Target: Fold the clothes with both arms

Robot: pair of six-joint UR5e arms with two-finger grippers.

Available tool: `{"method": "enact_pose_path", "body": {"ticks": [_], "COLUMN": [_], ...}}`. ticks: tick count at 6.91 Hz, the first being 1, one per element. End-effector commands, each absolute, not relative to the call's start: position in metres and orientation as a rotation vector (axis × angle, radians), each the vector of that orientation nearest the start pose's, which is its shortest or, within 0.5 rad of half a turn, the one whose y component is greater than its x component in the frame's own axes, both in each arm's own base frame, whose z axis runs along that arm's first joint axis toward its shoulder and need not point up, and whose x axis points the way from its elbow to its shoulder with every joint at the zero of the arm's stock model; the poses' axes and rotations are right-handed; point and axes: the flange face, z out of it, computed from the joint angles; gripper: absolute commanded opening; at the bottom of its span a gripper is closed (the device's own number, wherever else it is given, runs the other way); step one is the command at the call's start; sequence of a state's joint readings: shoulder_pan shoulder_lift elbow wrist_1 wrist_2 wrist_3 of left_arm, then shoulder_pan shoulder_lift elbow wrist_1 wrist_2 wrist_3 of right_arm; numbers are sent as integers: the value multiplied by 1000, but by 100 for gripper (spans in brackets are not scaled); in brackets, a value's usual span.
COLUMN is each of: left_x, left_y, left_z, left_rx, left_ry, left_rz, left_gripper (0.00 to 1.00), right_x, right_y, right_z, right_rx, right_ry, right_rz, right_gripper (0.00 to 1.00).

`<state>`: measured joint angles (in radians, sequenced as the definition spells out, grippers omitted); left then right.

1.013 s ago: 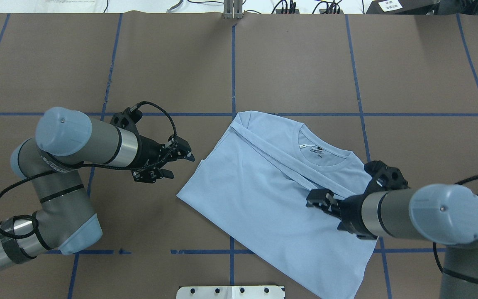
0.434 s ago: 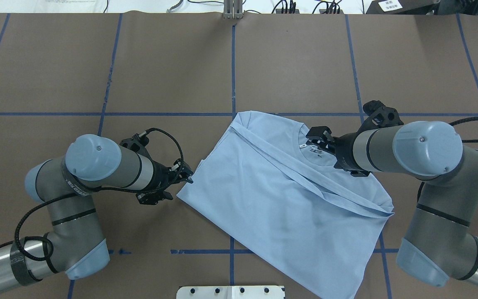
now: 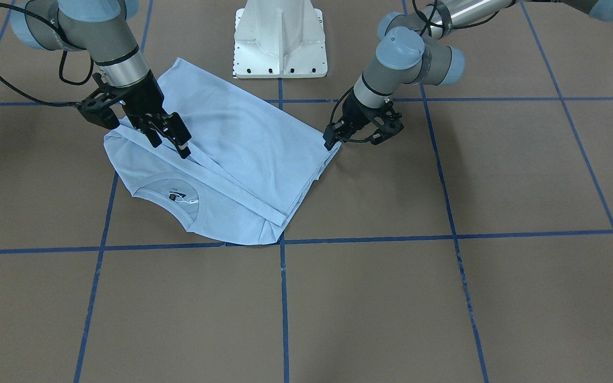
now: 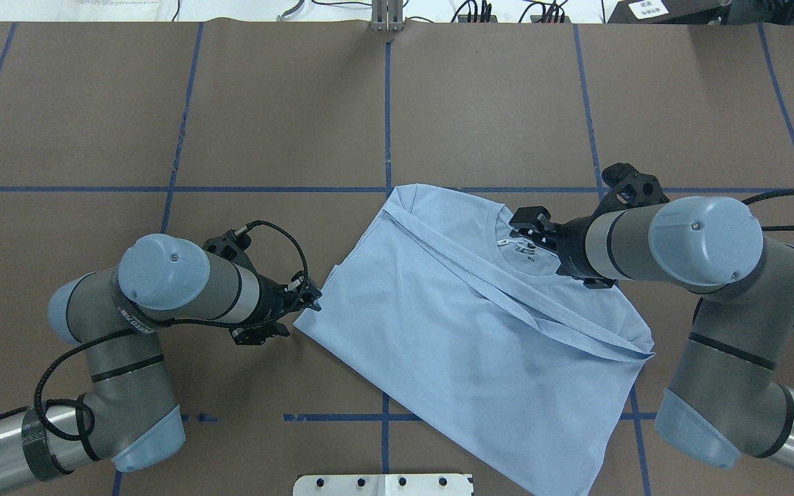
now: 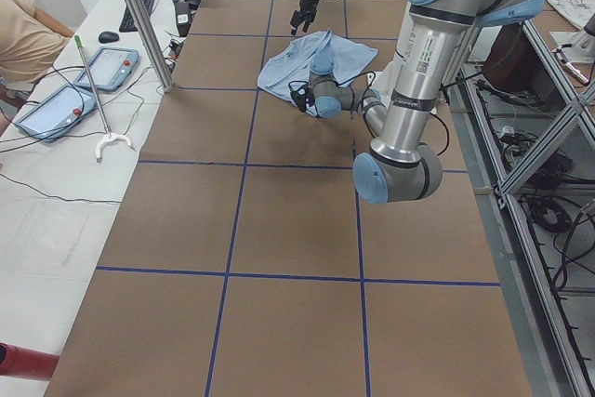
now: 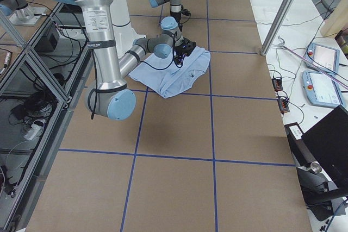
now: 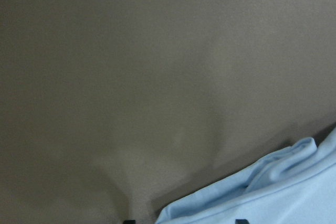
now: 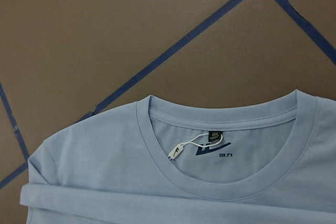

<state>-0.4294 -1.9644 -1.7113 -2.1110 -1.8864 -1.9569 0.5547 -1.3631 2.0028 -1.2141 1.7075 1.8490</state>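
Note:
The light blue T-shirt [image 4: 452, 331] lies partly folded on the brown table, collar [image 4: 542, 272] towards the far side, with a folded band running diagonally across it. My left gripper [image 4: 311, 297] sits low at the shirt's left corner [image 3: 333, 151]. In the left wrist view its two tips stand apart with the cloth edge [image 7: 273, 192] between them, so it is open. Over the shoulder beside the collar, my right gripper [image 3: 168, 141] hovers open and holds nothing. The right wrist view looks down on the ribbed collar [image 8: 152, 150] and neck tag [image 8: 215, 136].
The white pedestal base [image 3: 280, 42] stands at the robot's edge, just in front of the shirt. Blue tape lines [image 4: 387, 103] grid the table. Off the far edge in the exterior left view, a person [image 5: 23, 34] sits beside tablets [image 5: 56, 104], and a metal post [image 5: 139, 16] rises.
My right arm left the shirt's near right side and swung to above the collar; that side now lies folded over. The left gripper came down to the shirt's left corner.

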Motion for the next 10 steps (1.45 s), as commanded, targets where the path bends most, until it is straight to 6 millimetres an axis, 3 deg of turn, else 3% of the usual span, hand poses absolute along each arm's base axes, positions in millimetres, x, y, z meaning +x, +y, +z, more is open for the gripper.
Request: {"method": "enact_pose_path", "body": {"ticks": [1,3,4,5,6,7,8,9,10], "left_x": [536,537,535,523,506,474,456,450,471], "left_y": [-349,-347,-350,-364,-390,-426,-465,-518,-569], "left_z": [314,315,314,313,312,301,295,282,257], "left_rx": [-269,-248,-240,-178,-100,-4,75,141,175], "left_ry": [1081,1081,1084,1082,1029,1037,1033,1021,1004], "left_rz": [-550,-549,-546,-498,-451,-415,-406,-436,-478], "left_gripper": [51,0,0,0,0,0,0,0,0], "right_x": [-396,-396,-399,-398,-398,-402,-420,-443,-452], "right_y": [-386,-387,-389,-390,-391,-392,-395,-408,-404], "right_z": [315,315,310,310,313,318,321,296,297], "right_rx": [14,14,18,20,22,18,14,14,14], "right_ry": [-1024,-1024,-1025,-1024,-1019,-1007,-997,-1026,-1023], "right_rz": [693,693,696,700,701,700,693,691,677], "right_gripper": [100,100,100,100,100,100,100,100,100]}}
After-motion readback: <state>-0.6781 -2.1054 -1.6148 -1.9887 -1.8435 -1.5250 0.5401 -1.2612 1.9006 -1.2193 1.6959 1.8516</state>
